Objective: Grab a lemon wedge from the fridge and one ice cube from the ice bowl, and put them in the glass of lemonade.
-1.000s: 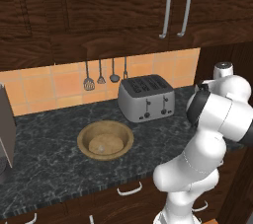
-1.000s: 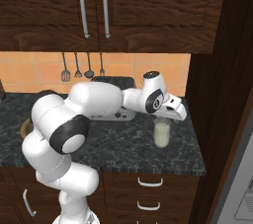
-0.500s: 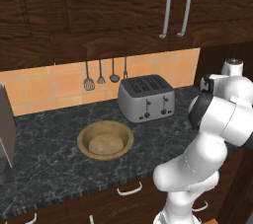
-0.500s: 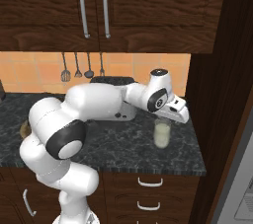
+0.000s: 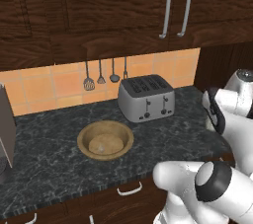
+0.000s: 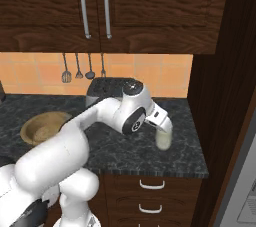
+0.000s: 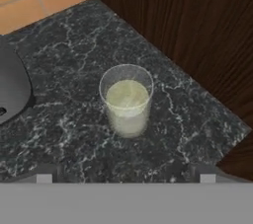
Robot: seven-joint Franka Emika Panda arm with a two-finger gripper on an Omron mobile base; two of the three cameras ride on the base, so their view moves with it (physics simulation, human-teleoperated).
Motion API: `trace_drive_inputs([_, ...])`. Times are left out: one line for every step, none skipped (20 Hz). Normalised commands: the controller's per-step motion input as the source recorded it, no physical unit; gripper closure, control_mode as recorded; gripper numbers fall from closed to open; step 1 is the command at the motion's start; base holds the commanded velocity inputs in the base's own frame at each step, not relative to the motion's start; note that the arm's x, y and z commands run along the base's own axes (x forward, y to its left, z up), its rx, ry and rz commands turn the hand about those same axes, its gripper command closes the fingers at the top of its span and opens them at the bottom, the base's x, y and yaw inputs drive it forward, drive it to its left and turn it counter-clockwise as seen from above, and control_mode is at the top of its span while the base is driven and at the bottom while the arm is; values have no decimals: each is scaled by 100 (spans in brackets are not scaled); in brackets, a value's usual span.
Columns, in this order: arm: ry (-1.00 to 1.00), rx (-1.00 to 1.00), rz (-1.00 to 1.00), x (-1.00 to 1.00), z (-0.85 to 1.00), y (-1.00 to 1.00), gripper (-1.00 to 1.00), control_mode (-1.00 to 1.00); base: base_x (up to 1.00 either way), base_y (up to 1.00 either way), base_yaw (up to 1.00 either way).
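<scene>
The gripper (image 6: pixel 164 124) has swung right over the glass of lemonade (image 7: pixel 127 100), jaws wide apart and empty; the glass holds pale liquid, the ice bowl (image 5: pixel 105 140) whitish contents.

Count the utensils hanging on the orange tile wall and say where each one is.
4. Small dark metal utensils hang in a row mostly to the left of the grey steel toaster: a slotted one at the left, then a spatula-like one, a round ladle and a thin one at the right.
</scene>
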Motion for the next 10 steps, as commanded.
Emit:
trace_drive_inputs([-25, 1, 0, -100, 24, 91, -100, -100, 0, 0, 0])
trace_drive_inputs([-21, 1, 1, -100, 15, 99, -100, -100, 0, 0, 0])
trace_drive_inputs([-11, 3, 3, -100, 1, 96, -100, -100, 0, 0, 0])
trace_drive_inputs([-10, 4, 4, -100, 12, 85, -100, -100, 0, 0, 0])
trace_drive_inputs([-10, 6, 5, -100, 31, 79, -100, -100, 0, 0, 0])
trace_drive_inputs([-10, 6, 6, -100, 47, 76, -100, -100, 0, 0, 0])
trace_drive_inputs([-11, 7, 9, -100, 66, 71, -100, -100, 0, 0, 0])
trace_drive_inputs([-9, 8, 11, -100, 78, 70, -100, -100, 0, 0, 0])
trace_drive_inputs([-4, 9, 12, -100, 83, 71, -100, -100, 0, 0, 0])
trace_drive_inputs([0, 12, 16, -99, 79, 69, -100, -100, 0, 0, 0])
